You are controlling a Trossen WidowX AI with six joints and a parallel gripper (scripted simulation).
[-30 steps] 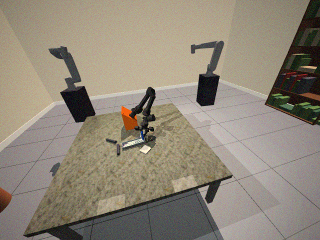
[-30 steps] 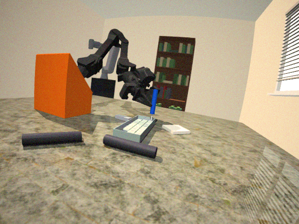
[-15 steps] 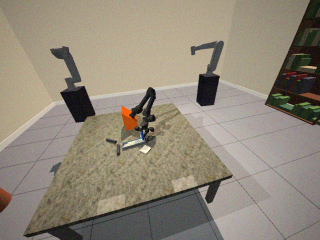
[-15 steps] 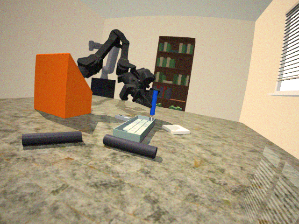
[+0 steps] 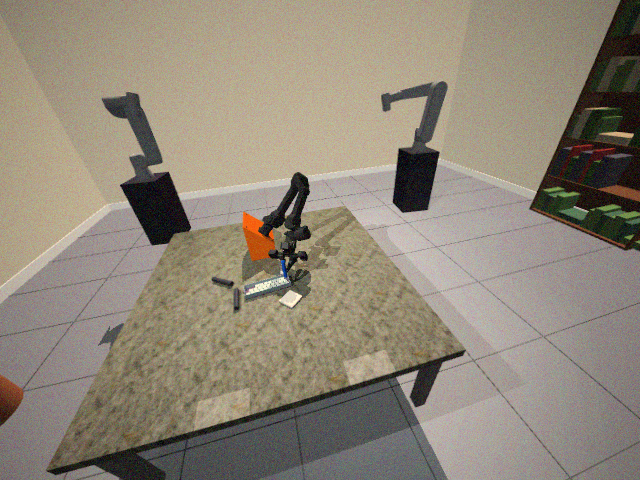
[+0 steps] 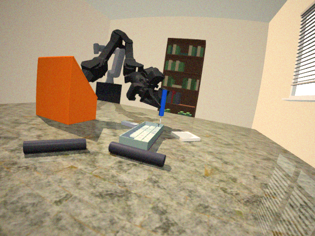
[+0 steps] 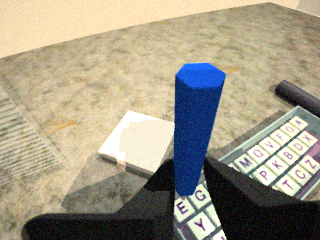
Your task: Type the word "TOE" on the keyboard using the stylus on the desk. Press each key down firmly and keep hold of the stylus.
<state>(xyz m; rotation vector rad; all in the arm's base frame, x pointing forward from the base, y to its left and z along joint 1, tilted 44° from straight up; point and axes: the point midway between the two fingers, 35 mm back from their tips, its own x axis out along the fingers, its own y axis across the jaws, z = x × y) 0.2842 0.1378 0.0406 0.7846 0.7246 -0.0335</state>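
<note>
My gripper [image 5: 284,266] [image 6: 160,105] [image 7: 188,164] is shut on the blue stylus [image 5: 283,269] [image 6: 163,103] [image 7: 196,117], which stands nearly upright, thin metal tip down. The tip is at the far end of the pale green keyboard [image 5: 266,287] [image 6: 133,144] in the exterior view. In the wrist view the stylus foot is beside the E key [image 7: 182,207] and the G key [image 7: 200,193]; the tip is hidden, so contact cannot be told. The T key [image 7: 287,185] and the O key [image 7: 290,129] lie to the right in the wrist view.
A white square pad [image 5: 290,298] [image 6: 186,136] [image 7: 142,142] lies beside the keyboard. Two dark cylinders [image 5: 222,281] [image 5: 236,299] [image 6: 54,146] [image 6: 137,154] lie past its other end. A tall orange block [image 5: 256,242] [image 6: 53,88] stands near the arm. A flat pale piece [image 6: 128,123] lies behind the keyboard.
</note>
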